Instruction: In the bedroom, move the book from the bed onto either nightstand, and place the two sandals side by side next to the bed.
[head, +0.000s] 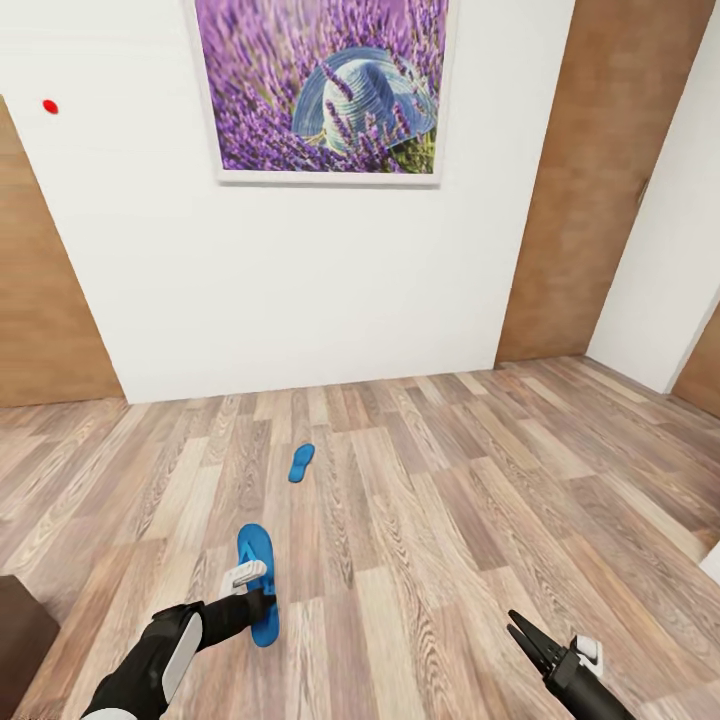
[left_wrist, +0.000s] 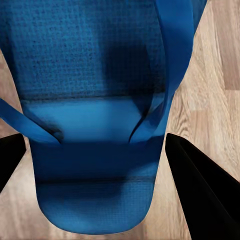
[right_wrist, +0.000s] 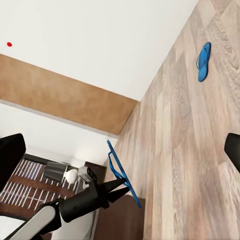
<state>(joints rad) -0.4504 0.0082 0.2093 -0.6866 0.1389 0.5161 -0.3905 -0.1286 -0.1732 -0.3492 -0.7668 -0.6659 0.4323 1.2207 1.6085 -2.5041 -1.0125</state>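
Observation:
My left gripper is shut on one blue sandal and holds it on edge high above the wood floor. In the left wrist view the sandal and its straps sit between the black fingers. The right wrist view also shows this sandal off the floor in the left gripper. The second sandal lies flat on the floor farther ahead, near the white wall; it appears again in the right wrist view. My right gripper hangs open and empty at the lower right. Book and bed are out of view.
A white wall with a lavender picture stands ahead, with brown doors on both sides. A dark brown furniture corner juts in at the lower left. Open wood floor lies between the arms and the wall.

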